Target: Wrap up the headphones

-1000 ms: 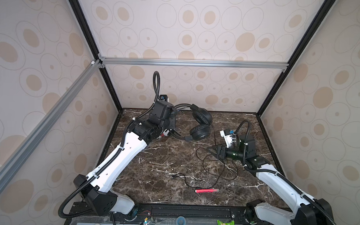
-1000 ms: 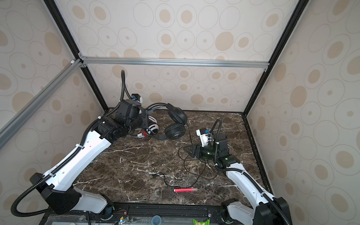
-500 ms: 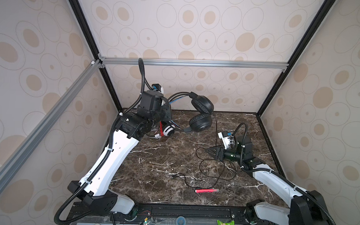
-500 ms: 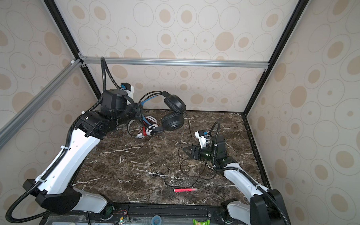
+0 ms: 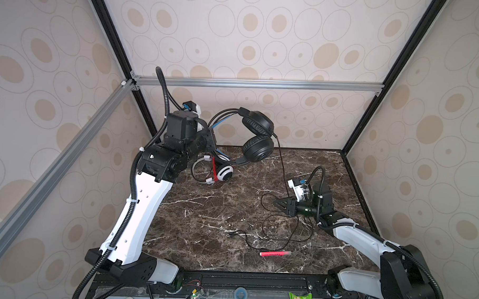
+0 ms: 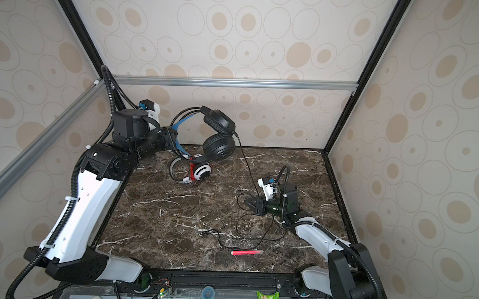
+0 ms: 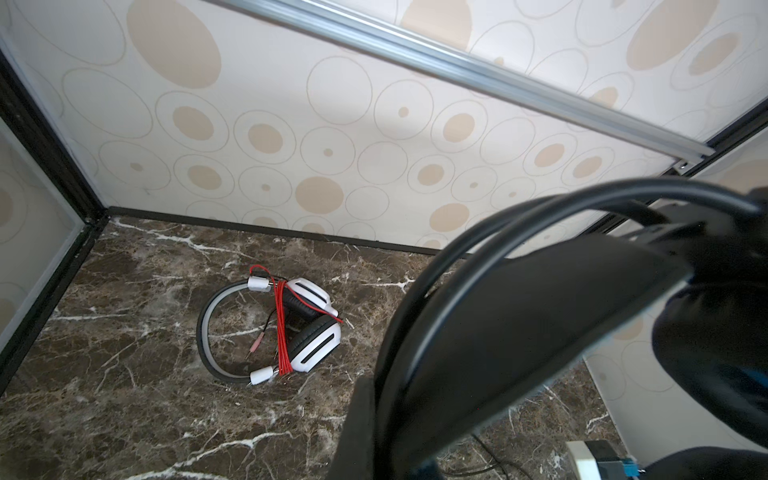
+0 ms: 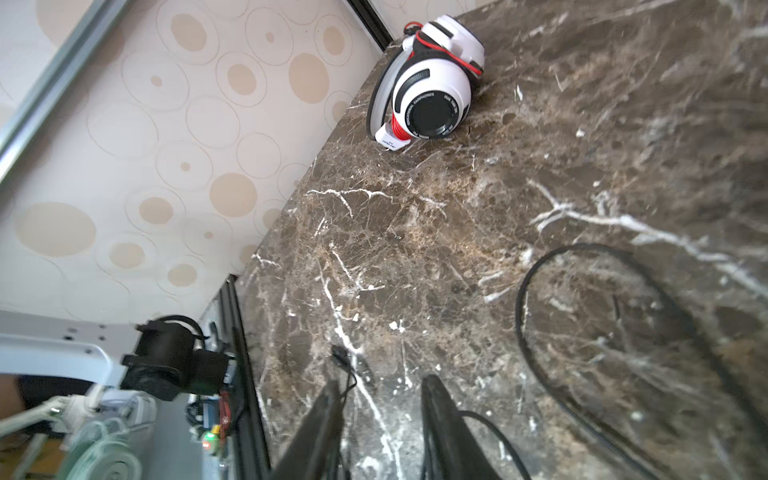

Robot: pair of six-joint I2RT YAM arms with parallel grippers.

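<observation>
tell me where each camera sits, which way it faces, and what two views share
Both top views: high at the front, looking down and back over the brown marble table; both arms show, the left gripper holding up the black blue-lined over-ear headset.
Left wrist: on the raised left arm, looking down toward the back wall; the held headset's band crowds the view.
Right wrist: low over the table, looking across it; the right gripper shows, jaws apart.
Shared: both wrist views show the white black-striped headset with red cord.

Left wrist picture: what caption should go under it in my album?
White headphones, red cord wound across them, lie on the marble table; black headphones loom close in front.
</observation>
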